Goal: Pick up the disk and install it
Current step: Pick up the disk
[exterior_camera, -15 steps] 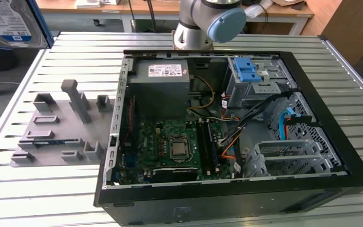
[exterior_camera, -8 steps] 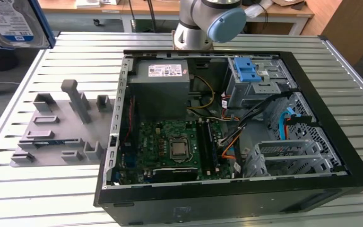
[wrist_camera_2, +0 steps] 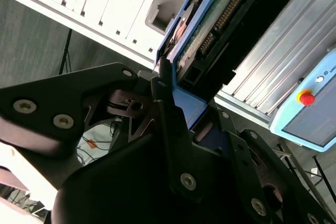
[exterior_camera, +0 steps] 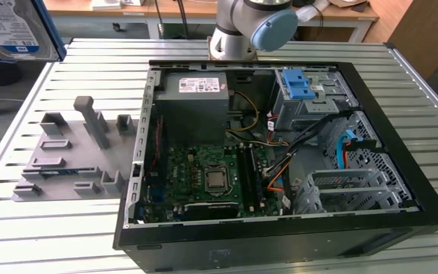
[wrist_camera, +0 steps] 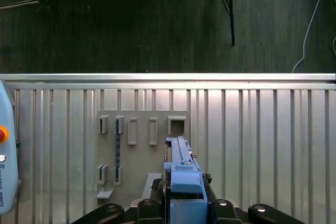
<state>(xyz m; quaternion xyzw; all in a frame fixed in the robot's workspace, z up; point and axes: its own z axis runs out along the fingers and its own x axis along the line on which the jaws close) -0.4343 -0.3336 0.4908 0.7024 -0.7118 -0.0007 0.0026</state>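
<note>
A: Across the slatted table (exterior_camera: pixel 44 240), largest first: open case (exterior_camera: pixel 280 245) lying on its side, grey fixture (exterior_camera: pixel 67 165) just beside it toward the exterior view's left.

B: And inside the case?

A: Against the far wall, power supply (exterior_camera: pixel 196 105). Beside it, toward the exterior view's right, metal cage (exterior_camera: pixel 314 105) with a blue latch (exterior_camera: pixel 298 84) on top. Loose cables (exterior_camera: pixel 310 128) draped in front of the cage.

B: Whereabouts of the disk (exterior_camera: pixel 13 28)?

A: Lifted well clear of the table, at the top left corner of the exterior view, label facing out, well apart from the case. Seen edge-on above the fixture in the first wrist view.

B: Jaws?

A: Closed on the disk. Blue frame pinched along one edge by the gripper (wrist_camera_2: pixel 185 95), fingers (wrist_camera_2: pixel 167 108) pressed to it, circuit-board side in plain sight in the second wrist view.

B: So, step in hand?

A: Carrying, by all appearances. Not yet installed, cage not reached.

B: Advice for doing it well?

A: Travel smoothly, no jerks: narrow hold on a plastic frame, metal body hanging off it, so probably prone to pivoting. Come over the case wall with room to spare. Steer wide of the cables and the latch. Square the disk's long edges to the cage before any descent, and never force a snag.
</note>
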